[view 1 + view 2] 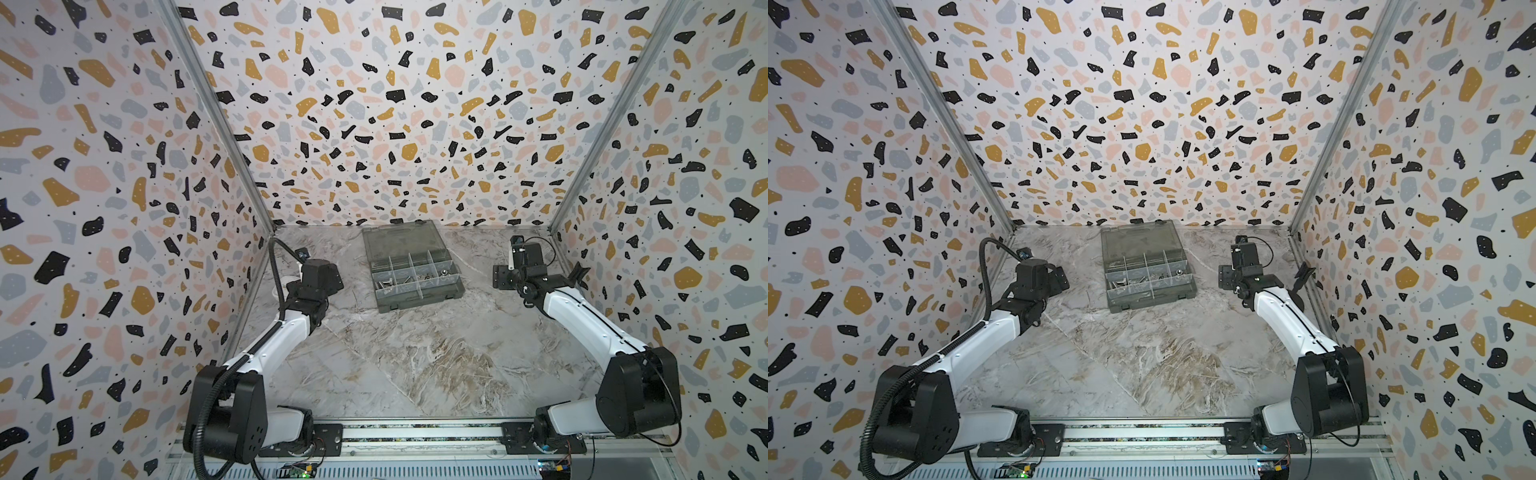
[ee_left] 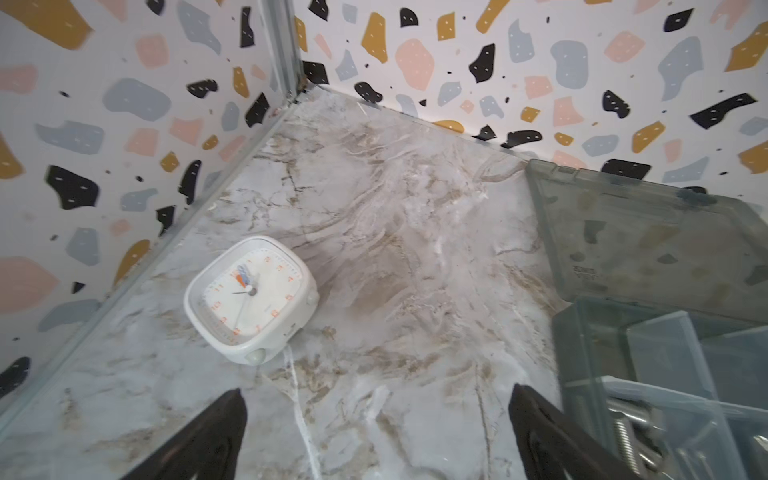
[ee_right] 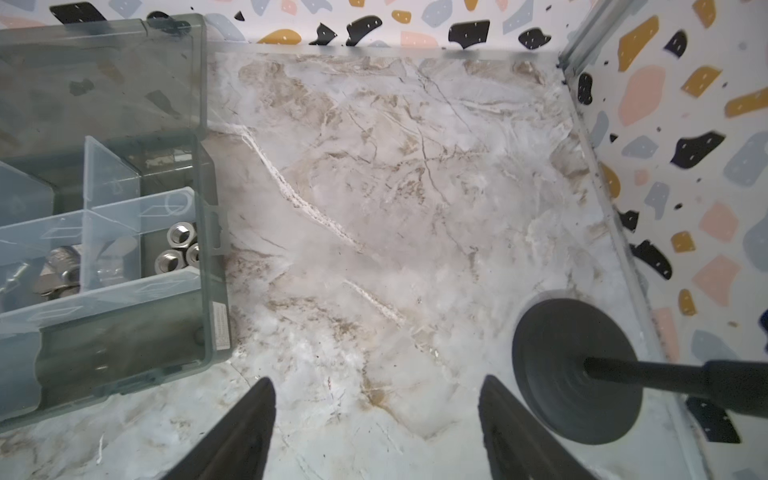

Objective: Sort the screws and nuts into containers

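The translucent grey organiser box (image 1: 422,300) (image 1: 1152,302) lies at the back middle of the table with its lid (image 1: 401,241) folded open. Clear dividers form its containers (image 3: 110,199). Silver screws (image 1: 384,286) (image 2: 627,432) lie in a left-hand compartment. Silver nuts (image 1: 442,273) (image 3: 179,249) lie in a right-hand one. My left gripper (image 1: 334,277) (image 2: 376,399) hovers left of the box, open, with only bare table between its fingers. To the right of the box, my right gripper (image 1: 503,277) (image 3: 376,386) is open and empty too.
A white square clock (image 2: 249,297) lies face up near the left wall, beyond the left gripper. A black round-based stand (image 3: 575,370) (image 1: 578,274) sits by the right wall, close to the right gripper. Patterned walls close in on three sides.
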Robot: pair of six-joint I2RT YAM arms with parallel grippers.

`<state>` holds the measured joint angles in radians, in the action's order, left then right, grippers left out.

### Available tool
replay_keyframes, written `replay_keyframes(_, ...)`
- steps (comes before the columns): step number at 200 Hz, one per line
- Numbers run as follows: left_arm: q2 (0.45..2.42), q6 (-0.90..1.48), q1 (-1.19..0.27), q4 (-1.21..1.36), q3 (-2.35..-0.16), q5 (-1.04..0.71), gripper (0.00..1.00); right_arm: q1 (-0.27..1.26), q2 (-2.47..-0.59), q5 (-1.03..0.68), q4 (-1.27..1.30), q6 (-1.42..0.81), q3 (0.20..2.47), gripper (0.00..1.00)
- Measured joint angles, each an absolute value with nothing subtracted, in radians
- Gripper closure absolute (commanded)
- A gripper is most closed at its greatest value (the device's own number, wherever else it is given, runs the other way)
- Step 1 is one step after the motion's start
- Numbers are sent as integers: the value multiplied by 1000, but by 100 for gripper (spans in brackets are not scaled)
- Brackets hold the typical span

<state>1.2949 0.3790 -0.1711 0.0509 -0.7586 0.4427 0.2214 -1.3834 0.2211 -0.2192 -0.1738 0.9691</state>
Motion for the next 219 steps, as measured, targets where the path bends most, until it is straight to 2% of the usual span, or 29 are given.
replay_keyframes(41, 1221, 255, -167, 326, -584, 588, 0, 192, -1238, 284, 67, -99, 665, 1)
replay_keyframes(68, 1260, 216, -158, 443, -529, 614, 0, 162, -1232, 292, 231, -53, 596, 1)
replay_keyframes(94, 1328, 197, -157, 563, -475, 620, 0, 131, -1237, 224, 423, -48, 479, 1)
replay_keyframes(142, 1420, 194, -143, 834, -330, 605, 0, 75, -1323, 122, 741, -54, 267, 1)
replay_keyframes(168, 1469, 189, -140, 982, -250, 582, 0, 45, -1363, 85, 889, -57, 248, 1)
replay_keyframes(219, 1528, 144, -142, 1125, -242, 492, 0, 33, -1491, 18, 1142, -38, 215, 1)
